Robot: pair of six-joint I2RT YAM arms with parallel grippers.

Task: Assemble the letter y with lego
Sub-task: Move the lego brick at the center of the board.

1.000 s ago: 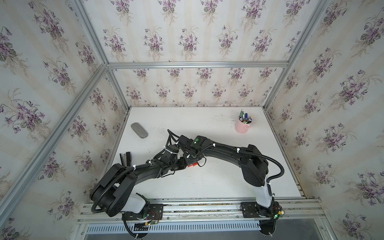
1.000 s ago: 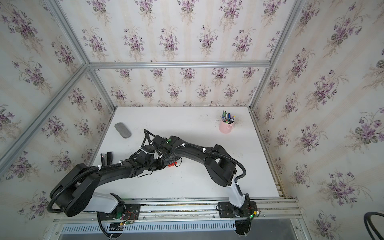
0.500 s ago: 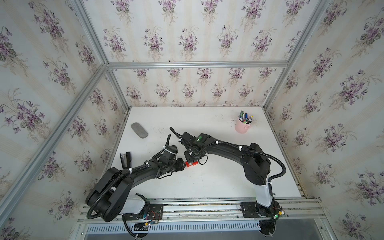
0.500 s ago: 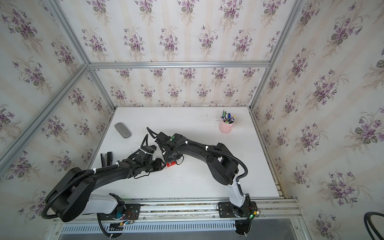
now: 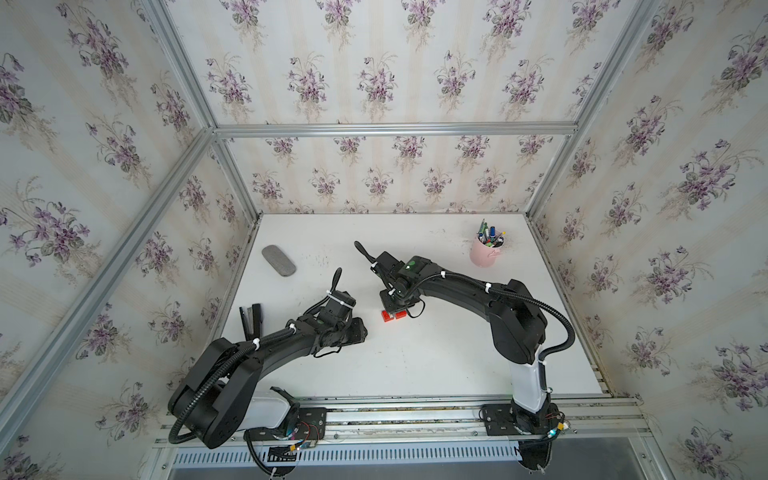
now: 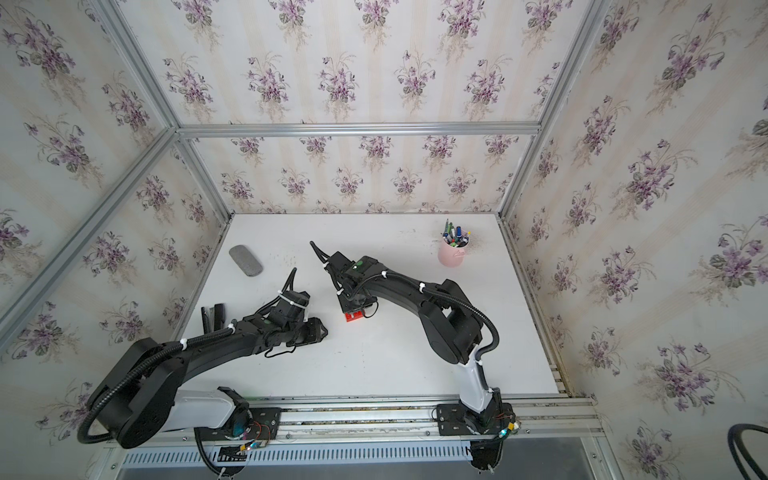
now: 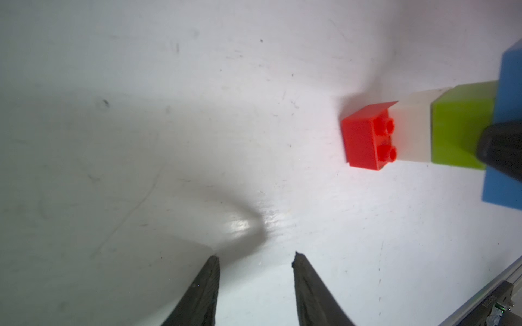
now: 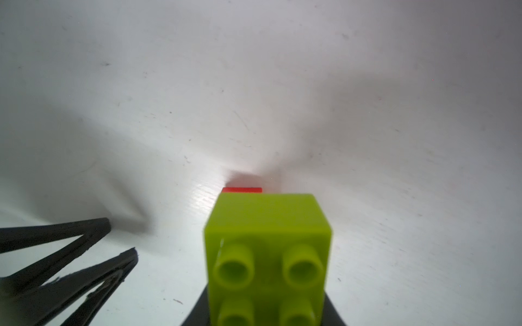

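Note:
The lego is held upright as a row of joined bricks over the white table (image 5: pixel 436 365). In the left wrist view the row runs red brick (image 7: pixel 364 141), white brick (image 7: pixel 412 129), lime green brick (image 7: pixel 457 132), blue brick (image 7: pixel 508 107). The red brick's studs show toward the white one. My right gripper (image 8: pixel 267 310) is shut on the lime green brick (image 8: pixel 268 220), over the row in both top views (image 5: pixel 395 301). Only the red brick (image 5: pixel 392 315) (image 6: pixel 354 316) shows there. My left gripper (image 7: pixel 255 256) (image 5: pixel 360 332) stands open and empty, apart from the red brick, on its left in the top views.
A pink cup of pens (image 5: pixel 484 257) stands at the back right. A grey oblong pad (image 5: pixel 278 261) lies at the back left. A black stapler-like tool (image 5: pixel 251 318) sits by the left wall. The metal rail (image 5: pixel 395 415) runs along the front edge.
My left gripper has opened, let go of the bricks and drawn back to the left. The right gripper has kept its hold on the row.

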